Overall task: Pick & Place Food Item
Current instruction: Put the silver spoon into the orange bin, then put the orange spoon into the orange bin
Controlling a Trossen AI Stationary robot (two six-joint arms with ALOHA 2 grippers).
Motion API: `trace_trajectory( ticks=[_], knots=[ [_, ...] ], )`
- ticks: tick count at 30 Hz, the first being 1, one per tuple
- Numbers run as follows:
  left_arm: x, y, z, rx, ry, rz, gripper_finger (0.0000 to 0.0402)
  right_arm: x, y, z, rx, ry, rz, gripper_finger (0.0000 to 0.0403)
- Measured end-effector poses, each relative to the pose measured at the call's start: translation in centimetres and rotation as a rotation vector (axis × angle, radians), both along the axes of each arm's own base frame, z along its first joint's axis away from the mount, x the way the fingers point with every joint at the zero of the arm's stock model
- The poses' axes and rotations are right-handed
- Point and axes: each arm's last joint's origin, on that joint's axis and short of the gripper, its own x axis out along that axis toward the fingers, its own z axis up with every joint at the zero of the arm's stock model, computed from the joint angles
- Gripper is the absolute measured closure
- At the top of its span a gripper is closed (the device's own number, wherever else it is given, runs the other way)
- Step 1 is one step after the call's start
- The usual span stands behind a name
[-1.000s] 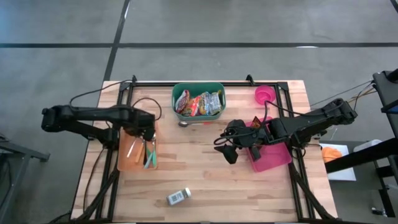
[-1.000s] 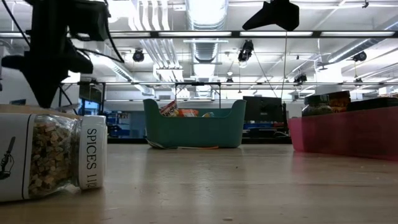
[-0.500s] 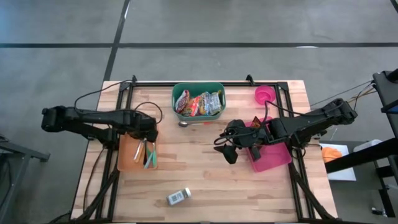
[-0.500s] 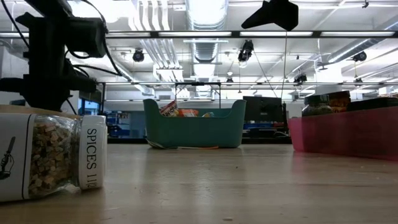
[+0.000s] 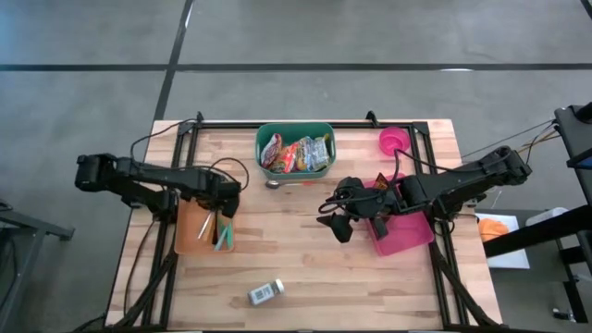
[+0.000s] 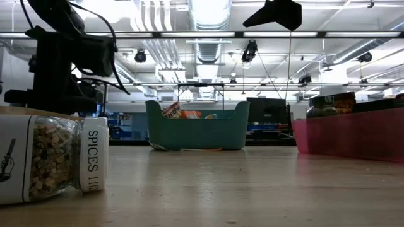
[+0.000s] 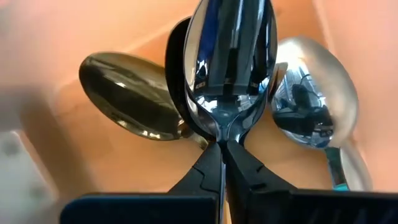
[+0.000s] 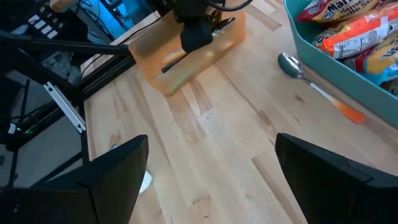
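A: Where's the L gripper (image 5: pixel 225 198) w/ that spoon (image 7: pixel 231 59)?

B: Over the orange tray (image 5: pixel 188 236), left side of the table (image 5: pixel 305 268). Its fingers are pressed tight together, pinching the spoon's neck, bowl pointing away from the wrist. Other spoons lie in the tray right under it.

A: And the R gripper (image 5: pixel 338 220)?

B: Mid-table, just beside the pink bin (image 5: pixel 412 236), fingers spread wide, nothing between them. It looks to be waiting.

A: The food itself?

B: Snack packets (image 5: pixel 298 153) sit in the teal bin (image 5: pixel 294 129) at the far edge. A spice jar (image 5: pixel 265 293) lies on its side near the front edge, well apart from both arms. One more spoon (image 8: pixel 292 65) lies on the wood just beside the teal bin.

A: So how should L handle it?

B: Probably it's parking the spoon. It should go low into the tray before letting go, so nothing bounces, and keep the spoon level. Pinch is thin at the neck, so it could swivel; slow moves are best.
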Motion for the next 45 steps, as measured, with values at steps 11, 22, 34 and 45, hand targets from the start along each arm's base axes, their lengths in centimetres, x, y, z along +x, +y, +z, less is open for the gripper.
trace_trajectory(
  ticks=[11,22,34,45],
  knots=[
    [0.2,0.0,-0.1,0.002,0.003,-0.004,0.0398,0.0,0.0,0.0,0.015,-0.001,-0.014,0.0054],
    [0.2,-0.1,-0.2,-0.025,-0.001,-0.020,0.0287,0.0,0.0,0.0,0.016,-0.001,-0.016,0.0054],
    [1.4,0.0,3.0,-0.031,-0.098,-0.080,0.0176,0.0,-0.6,-0.2,0.018,0.020,-0.041,0.0055],
    [3.0,0.2,6.6,-0.018,-0.176,-0.192,0.0166,1.7,-5.4,-2.3,0.007,0.157,0.036,0.0090]
  ],
)
